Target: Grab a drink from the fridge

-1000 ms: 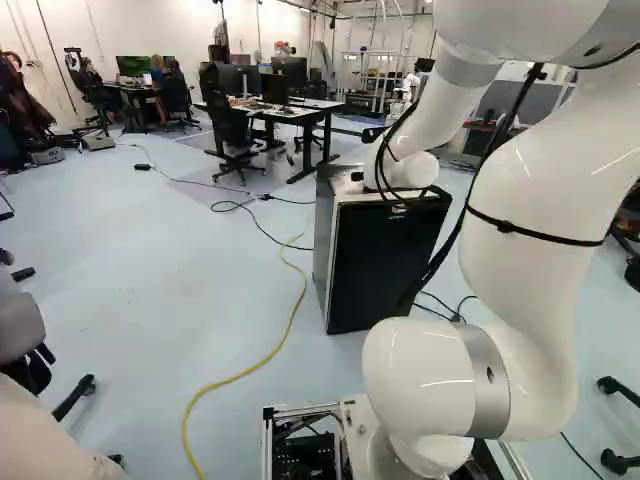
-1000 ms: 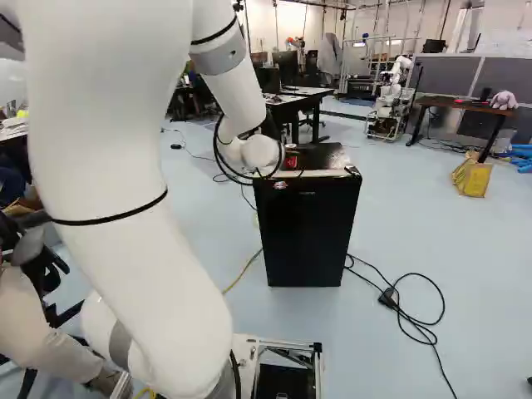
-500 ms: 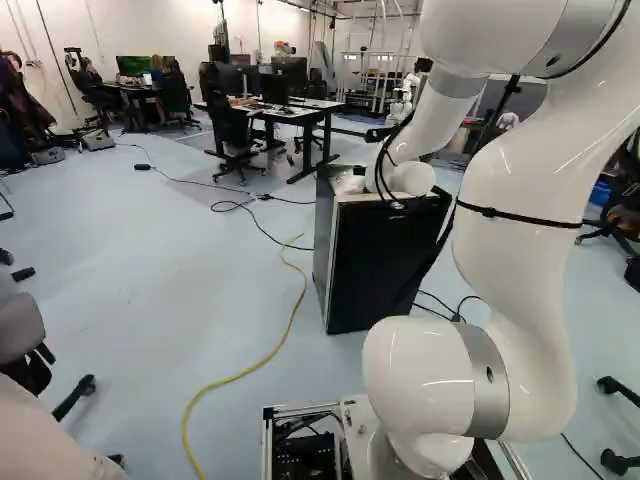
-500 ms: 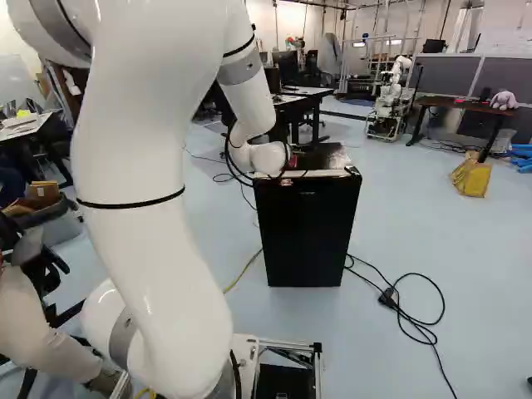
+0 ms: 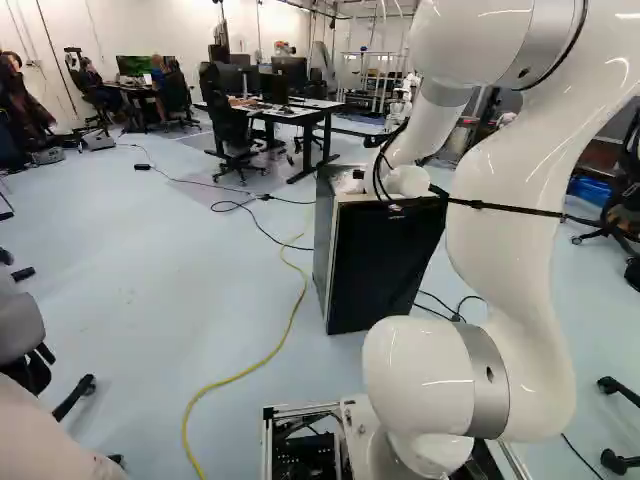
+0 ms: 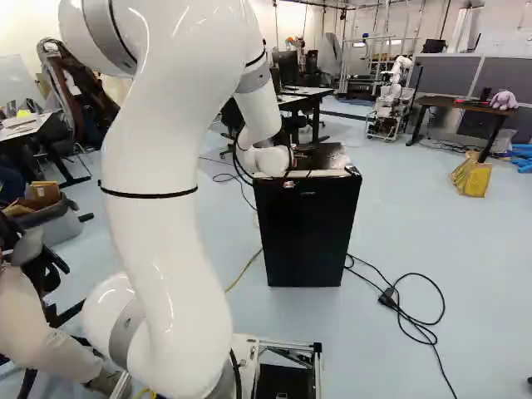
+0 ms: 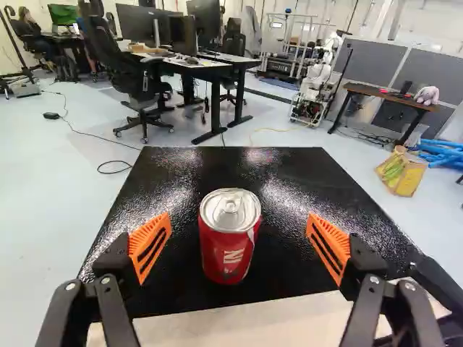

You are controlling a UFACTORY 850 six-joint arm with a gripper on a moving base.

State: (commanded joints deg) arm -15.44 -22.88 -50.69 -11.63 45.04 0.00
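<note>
Drink can [image 7: 230, 249], red with a silver top, stands upright on the black top of the small fridge [image 6: 307, 233], near the pale strip along its front edge. The lid is sealed, its tab lying flat.

The white arm [image 6: 166, 274] rises from the joint at the foot of the right base view and bends over, so its wrist [image 6: 270, 160] hangs low over the fridge top. The gripper [image 6: 292, 158] is mostly hidden from behind; it is probably the dark part just beside the white wrist. In the wrist view the gripper [image 7: 239, 249] has its two fingers spread wide, with orange pads [image 7: 150, 247] facing each other. The can stands between them, touching neither, and nothing is gripped.

The fridge stands upright on the pale floor [image 5: 150, 330], its black door closed. A yellow cable [image 5: 236, 377] curves over the floor toward it in the left base view, and a black plug [image 6: 387, 298] lies on the floor to its right in the right base view. Farther back are a desk [image 5: 300, 115], another robot [image 6: 388, 104] and a yellow bag [image 6: 472, 179].
</note>
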